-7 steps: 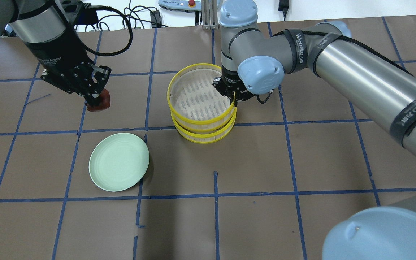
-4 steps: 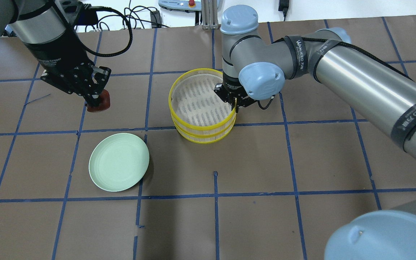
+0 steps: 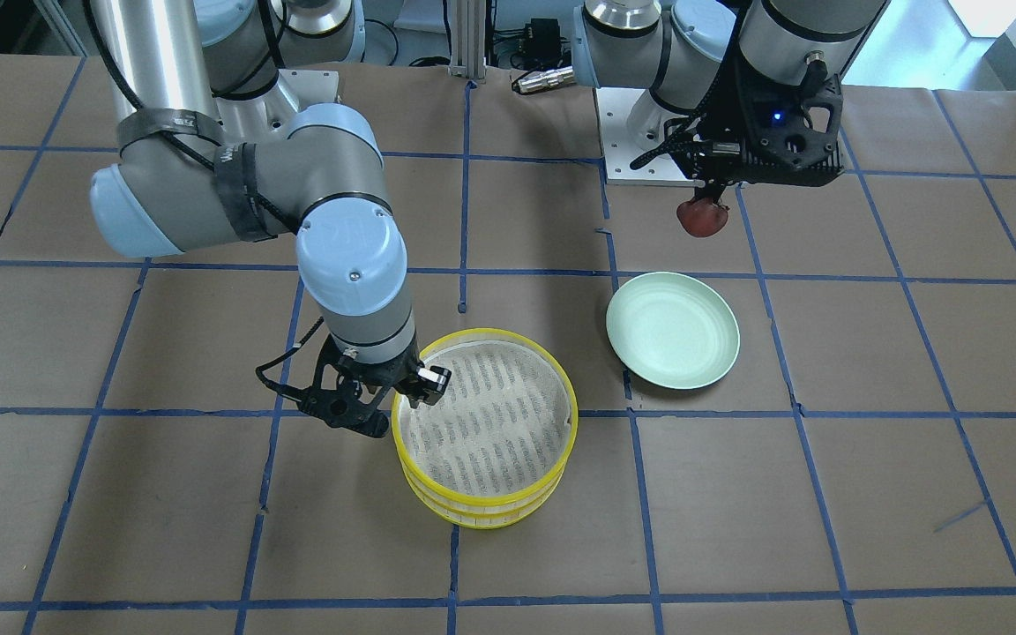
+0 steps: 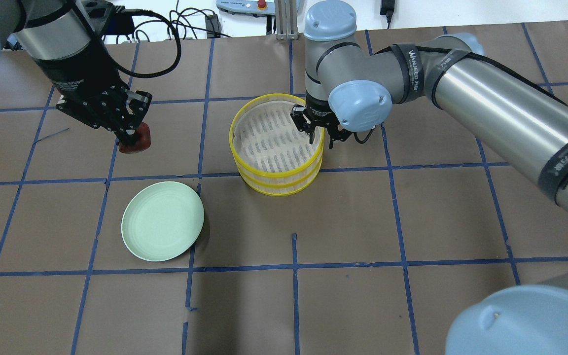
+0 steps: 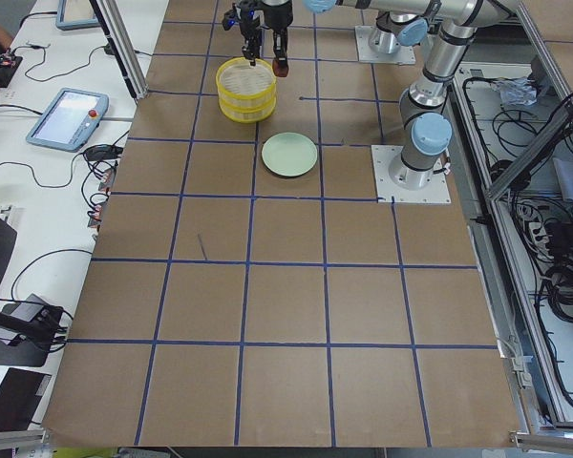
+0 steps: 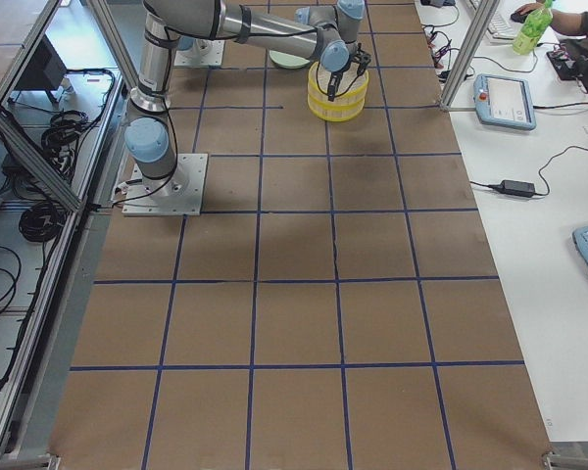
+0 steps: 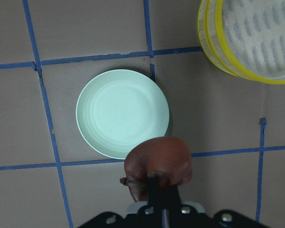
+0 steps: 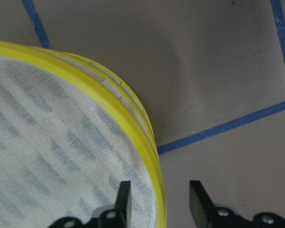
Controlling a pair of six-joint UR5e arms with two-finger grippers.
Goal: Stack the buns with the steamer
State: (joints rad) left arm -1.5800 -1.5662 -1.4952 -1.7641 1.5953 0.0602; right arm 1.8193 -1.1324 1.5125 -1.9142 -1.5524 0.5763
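Observation:
Two yellow-rimmed steamer trays stand stacked mid-table, the top tray (image 4: 271, 138) squarely on the lower tray (image 4: 276, 187); the top tray's mesh floor is bare. My right gripper (image 4: 319, 135) is open, its fingers straddling the top tray's rim (image 8: 85, 80), one inside and one outside. My left gripper (image 4: 133, 135) is shut on the reddish-brown bun (image 4: 136, 142) and holds it above the table, left of the stack; the bun also shows in the left wrist view (image 7: 157, 159). The white bun is hidden.
A pale green plate (image 4: 162, 227) lies empty on the table in front of my left gripper, left of the stack. Brown paper with blue tape lines covers the table. Cables and a pendant lie beyond the far edge.
The top tray has come down and settled squarely on the lower tray. My right gripper has opened off its rim. The left gripper and bun have not moved.

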